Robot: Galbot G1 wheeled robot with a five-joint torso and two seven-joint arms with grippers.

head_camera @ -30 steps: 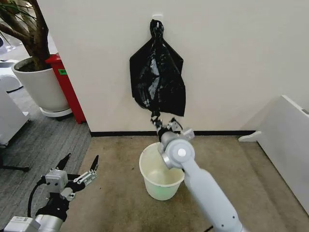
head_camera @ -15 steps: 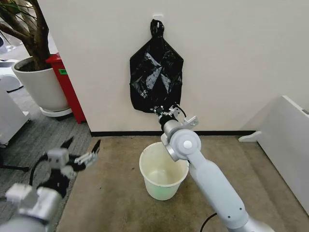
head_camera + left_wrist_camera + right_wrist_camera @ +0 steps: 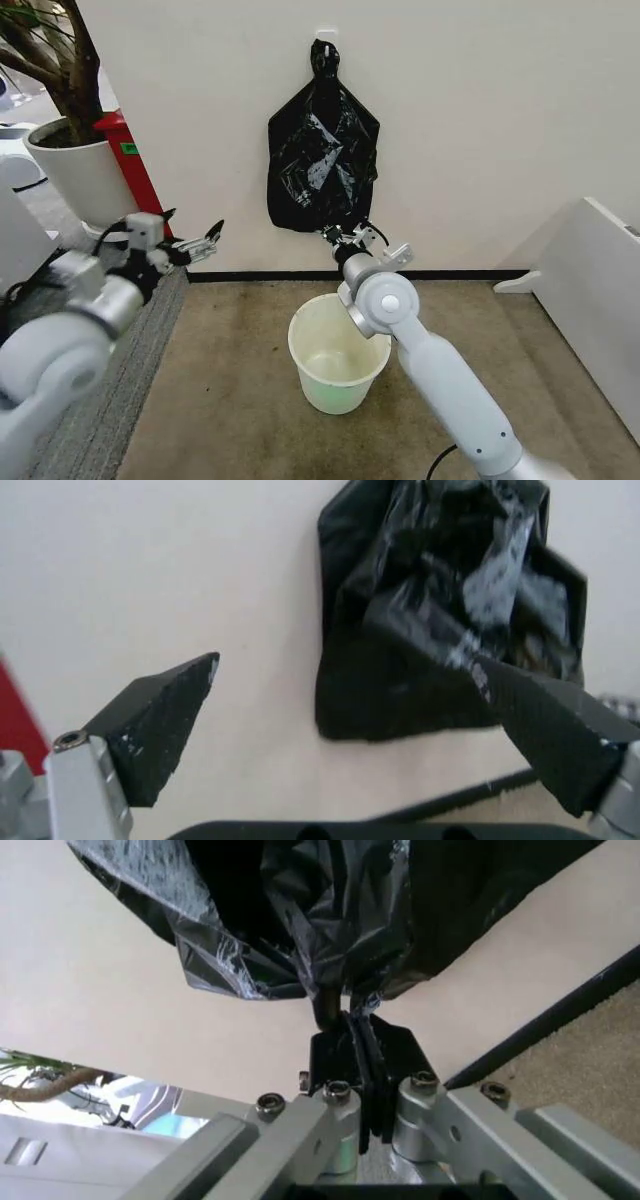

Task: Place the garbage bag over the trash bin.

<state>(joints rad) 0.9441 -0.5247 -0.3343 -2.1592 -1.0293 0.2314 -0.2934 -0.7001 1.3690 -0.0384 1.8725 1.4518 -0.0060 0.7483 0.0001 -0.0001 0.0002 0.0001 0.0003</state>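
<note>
The garbage bag hangs flat against the cream wall, tied in a knot at its top where it meets a small wall hook. Its body widens downward and its lower edge gathers to a point directly above the right end effector.

Right end effector: raised on an extended arm, positioned at the bag's lowest gathered corner. In the right wrist view, its two black fingers are pressed together with a twisted strand of the bag's plastic pinched between them; the rest of the bag billows out beyond the fingertips. The bag is therefore in contact with this end effector at its bottom edge only and hangs from the wall above it.

Left end effector: held in the air to the robot's left of the bag, near the wall and level with the bag's lower edge, apart from it. Its fingers are spread. In the left wrist view, the two dark fingertips stand wide apart, and the bag shows between them against the wall, farther off, not touched.

The trash bin stands upright on the brown carpet just in front of the wall, below the bag and just below the right arm's wrist joint. Its mouth is uncovered and the interior is visible.

A large white plant pot and a red object stand beyond the wall's left corner.
</note>
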